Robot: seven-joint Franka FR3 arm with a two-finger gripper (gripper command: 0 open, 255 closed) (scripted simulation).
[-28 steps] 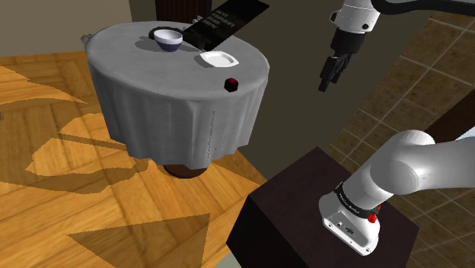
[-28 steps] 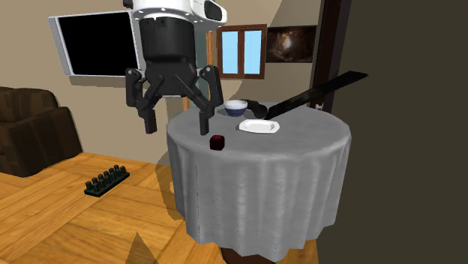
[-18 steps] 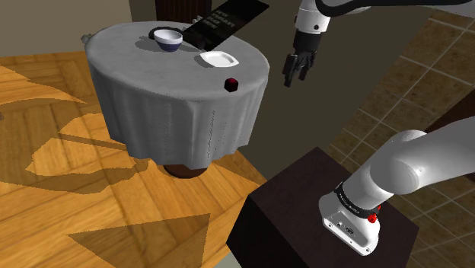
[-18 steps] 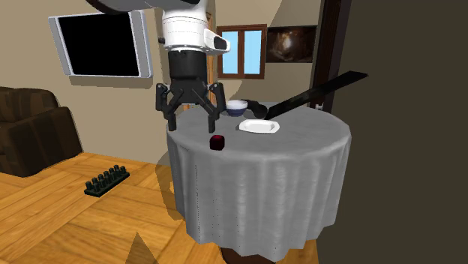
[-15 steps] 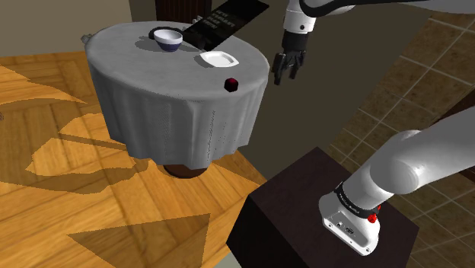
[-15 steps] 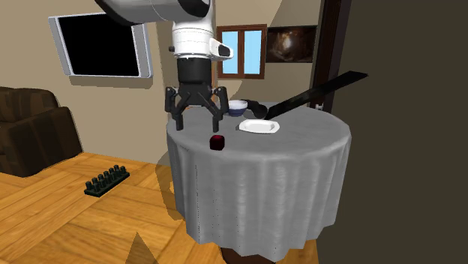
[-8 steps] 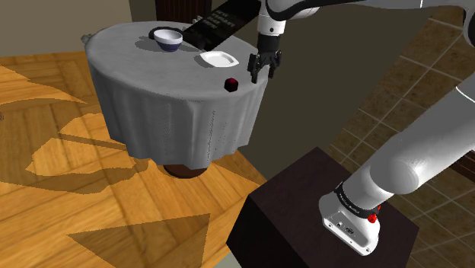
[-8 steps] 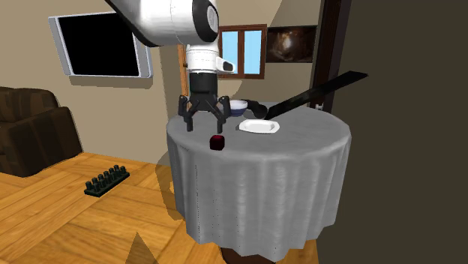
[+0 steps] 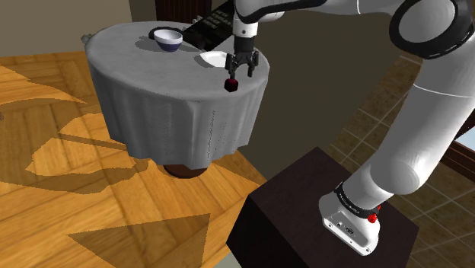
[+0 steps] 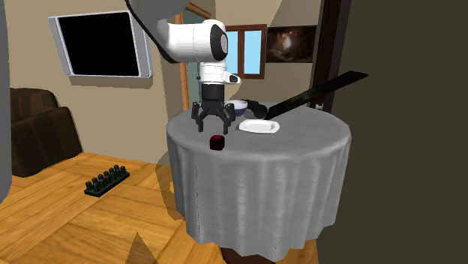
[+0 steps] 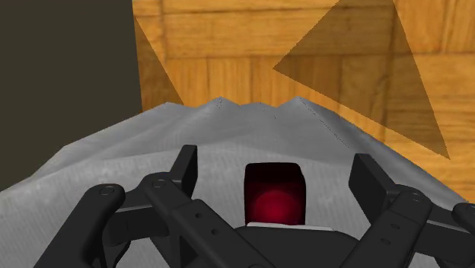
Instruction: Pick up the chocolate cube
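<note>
Hovering over a dark red cube (image 11: 275, 194), the black fingers (image 11: 185, 169) stand wide apart. The cube rests on a grey-draped table (image 9: 137, 61).

The gripper (image 9: 239, 74) has swung in from the shoulder view's upper right to top centre. It now hovers just above the dark red cube (image 9: 233, 84) at the edge of the cloth-covered table (image 9: 175, 99). The white arm (image 9: 438, 99) now stretches down the frame's right side.

— What stands here?
— A round tabletop under a grey cloth (image 10: 262, 180), on a wooden plank floor (image 10: 75, 217), and a dark brown sofa (image 10: 37, 127).
— And on the beige wall (image 10: 34, 71)?
— A black flat screen (image 10: 101, 43), a blue-paned window (image 10: 247, 51), a dark framed picture (image 10: 289, 43).
</note>
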